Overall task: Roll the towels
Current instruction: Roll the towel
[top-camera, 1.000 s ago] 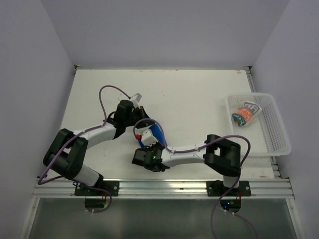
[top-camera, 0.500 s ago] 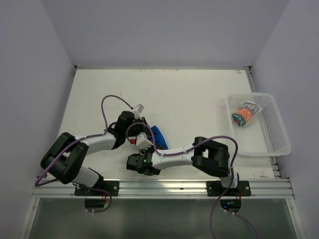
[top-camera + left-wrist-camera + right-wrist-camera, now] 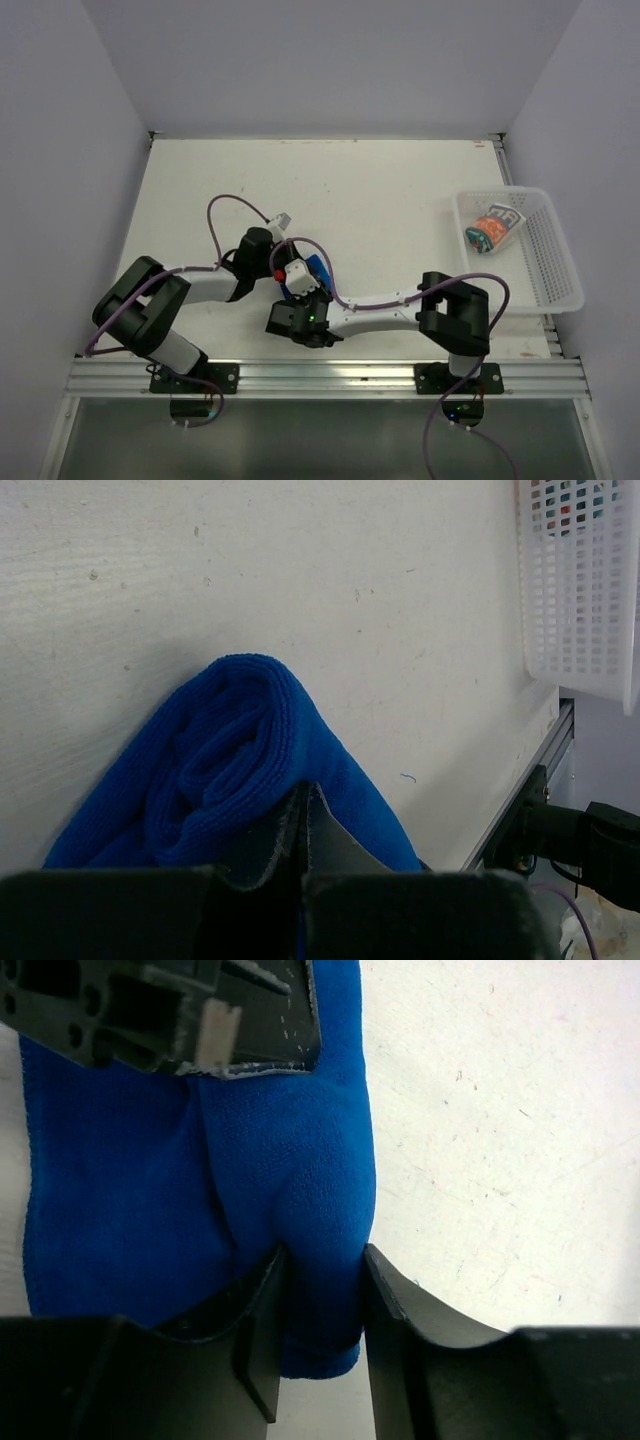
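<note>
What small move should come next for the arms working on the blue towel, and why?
Probably lift the shut left gripper clear of the blue towel: it looks only partly rolled, the right gripper pinches a fold of it, and the patterned towel lies rolled in the basket, so rolling the blue one further seems likely next.

Overhead, the blue towel (image 3: 319, 268) is largely hidden beneath the left arm (image 3: 215, 283) and right arm (image 3: 375, 308). The basket (image 3: 575, 600) is cut off at the left wrist view's edge. Lettering on the patterned towel (image 3: 490, 231) is illegible.

One blue towel (image 3: 319, 269), one patterned towel (image 3: 491, 230), one basket (image 3: 552, 262).
</note>
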